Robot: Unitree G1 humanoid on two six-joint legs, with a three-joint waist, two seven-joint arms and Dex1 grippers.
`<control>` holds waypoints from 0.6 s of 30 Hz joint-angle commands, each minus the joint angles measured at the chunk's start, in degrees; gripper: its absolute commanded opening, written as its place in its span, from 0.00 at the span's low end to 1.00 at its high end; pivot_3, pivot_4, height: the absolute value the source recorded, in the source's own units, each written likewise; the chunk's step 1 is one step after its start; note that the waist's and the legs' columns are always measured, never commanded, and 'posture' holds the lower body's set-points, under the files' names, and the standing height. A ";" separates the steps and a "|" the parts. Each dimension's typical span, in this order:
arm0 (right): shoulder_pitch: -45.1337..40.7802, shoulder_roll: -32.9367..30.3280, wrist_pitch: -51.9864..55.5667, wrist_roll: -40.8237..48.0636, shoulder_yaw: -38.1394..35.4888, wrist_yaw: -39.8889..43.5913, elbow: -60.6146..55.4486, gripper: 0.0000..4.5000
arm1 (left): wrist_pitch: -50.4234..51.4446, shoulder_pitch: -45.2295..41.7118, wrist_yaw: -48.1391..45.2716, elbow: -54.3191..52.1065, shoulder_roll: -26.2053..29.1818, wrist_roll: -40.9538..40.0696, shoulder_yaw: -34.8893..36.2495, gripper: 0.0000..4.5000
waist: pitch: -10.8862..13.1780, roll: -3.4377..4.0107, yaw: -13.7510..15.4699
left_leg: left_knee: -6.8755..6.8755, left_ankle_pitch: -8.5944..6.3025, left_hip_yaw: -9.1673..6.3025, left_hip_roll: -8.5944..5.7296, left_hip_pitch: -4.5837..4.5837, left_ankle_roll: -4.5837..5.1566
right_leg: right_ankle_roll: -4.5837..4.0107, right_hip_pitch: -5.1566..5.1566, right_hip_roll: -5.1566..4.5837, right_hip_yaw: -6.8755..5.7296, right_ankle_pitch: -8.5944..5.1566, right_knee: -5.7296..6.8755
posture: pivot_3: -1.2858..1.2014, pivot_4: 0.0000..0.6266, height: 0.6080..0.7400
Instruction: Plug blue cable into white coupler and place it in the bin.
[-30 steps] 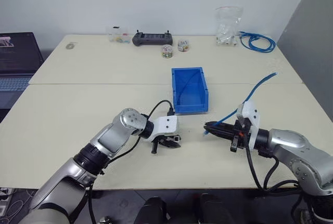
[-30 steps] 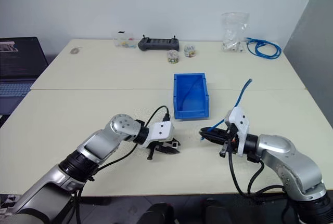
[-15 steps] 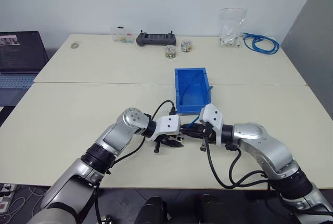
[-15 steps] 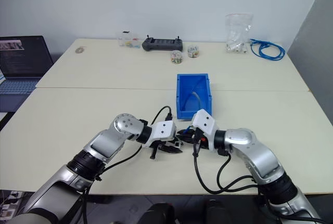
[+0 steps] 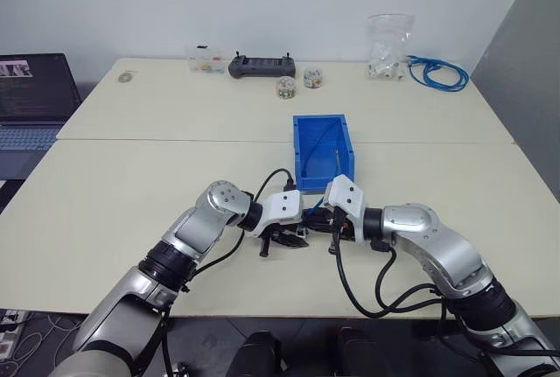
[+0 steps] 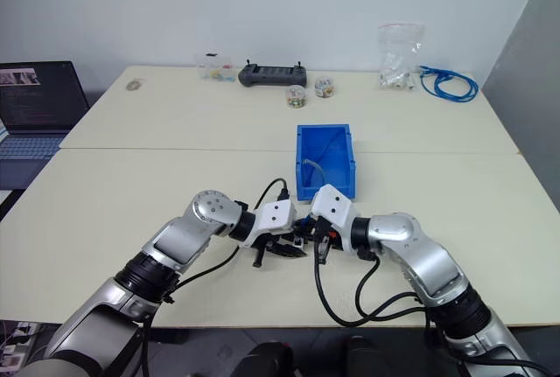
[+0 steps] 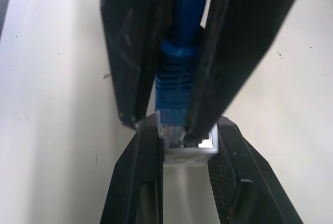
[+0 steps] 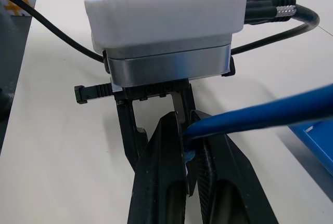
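Item 1, blue cable [image 7: 176, 73]: my right gripper [image 8: 187, 154] is clamped narrow on it at the ribbed boot just behind the clear plug. The plug tip sits at the mouth of the coupler, straight ahead of those fingers; I cannot tell whether it is seated. The loose length rises behind the gripper and trails toward the bin. I judge it light and limp along its run, stiff only at boot and plug. The boot is the right hold: further back, the plug would wag. The clear latch tab looks breakable under side load.

Item 2, white coupler [image 7: 190, 148]: pinched between the fingers of my left gripper [image 5: 284, 239], jaws narrow, the open socket facing the right gripper. I rate it as small, rigid, smooth plastic, likely to twist or slip if pushed off-axis. Hold it by the flat sides, as it is held.

Item 3, bin [image 5: 300, 176]: just beyond both grippers, open top, empty apart from the trailing cable.
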 commanded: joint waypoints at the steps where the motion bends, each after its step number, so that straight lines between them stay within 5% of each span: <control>1: -0.77 -0.47 0.85 -0.76 0.63 1.12 -1.39 0.00 | 1.95 1.15 2.59 1.82 -0.44 2.71 -0.59 0.18 | -0.01 0.00 0.00 | 0.00 0.00 0.00 0.00 0.00 0.00 | 0.00 0.00 0.00 0.00 0.00 0.00 | 0.52 0.24 1.00; 18: -2.59 0.89 1.34 -5.14 4.37 2.17 0.59 0.00 | 2.99 1.17 4.77 2.33 -1.56 3.62 -0.15 0.18 | -0.13 0.05 0.10 | 0.01 0.00 -0.14 -0.03 0.27 0.00 | 0.09 0.39 -0.01 -0.13 -0.05 -0.08 | 0.52 0.24 1.00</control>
